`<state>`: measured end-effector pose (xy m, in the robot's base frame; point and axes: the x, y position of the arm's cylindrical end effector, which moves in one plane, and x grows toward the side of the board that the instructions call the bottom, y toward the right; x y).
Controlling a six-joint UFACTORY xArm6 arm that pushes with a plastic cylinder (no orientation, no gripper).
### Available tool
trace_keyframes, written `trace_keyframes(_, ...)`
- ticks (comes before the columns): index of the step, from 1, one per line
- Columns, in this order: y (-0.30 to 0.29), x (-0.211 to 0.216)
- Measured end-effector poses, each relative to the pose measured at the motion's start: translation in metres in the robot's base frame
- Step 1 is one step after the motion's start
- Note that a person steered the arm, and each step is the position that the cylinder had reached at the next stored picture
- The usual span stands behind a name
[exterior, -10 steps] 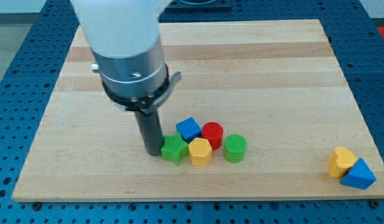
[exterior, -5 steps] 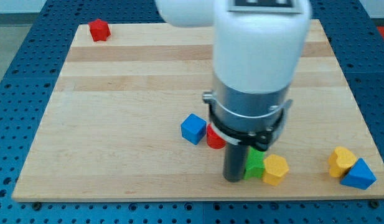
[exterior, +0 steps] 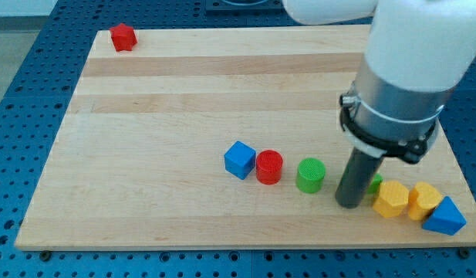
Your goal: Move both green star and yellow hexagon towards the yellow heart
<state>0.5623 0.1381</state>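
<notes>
A: My tip (exterior: 349,204) sits at the lower right of the frame, touching the left side of the green star (exterior: 374,184), which is mostly hidden behind the rod. No hand on this rig, so nothing to spread or pinch.

B: Risks?

A: The yellow hexagon (exterior: 391,199) touches the yellow heart (exterior: 425,198); more push likely shoves the heart and blue triangular block (exterior: 445,218) off the edge.

B: Surroundings?

A: Pale wooden surface (exterior: 183,116) on a blue perforated bench (exterior: 21,69).

We see a wooden board (exterior: 183,116) carrying a red block (exterior: 123,37) at its top-left corner, and a blue cube (exterior: 239,160), red cylinder (exterior: 269,167), green cylinder (exterior: 310,175), green star (exterior: 374,184), yellow hexagon (exterior: 392,200), yellow heart (exterior: 424,199) and blue triangle (exterior: 445,218) along its bottom edge.
</notes>
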Motion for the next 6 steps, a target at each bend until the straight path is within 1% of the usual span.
trace_keyframes(1,0.016,-0.011)
trace_keyframes(2,0.005,-0.012)
trace_keyframes(3,-0.021,-0.027)
trace_keyframes(4,-0.019,-0.061)
trace_keyframes(5,0.007,-0.062)
trace_keyframes(6,0.014,-0.056)
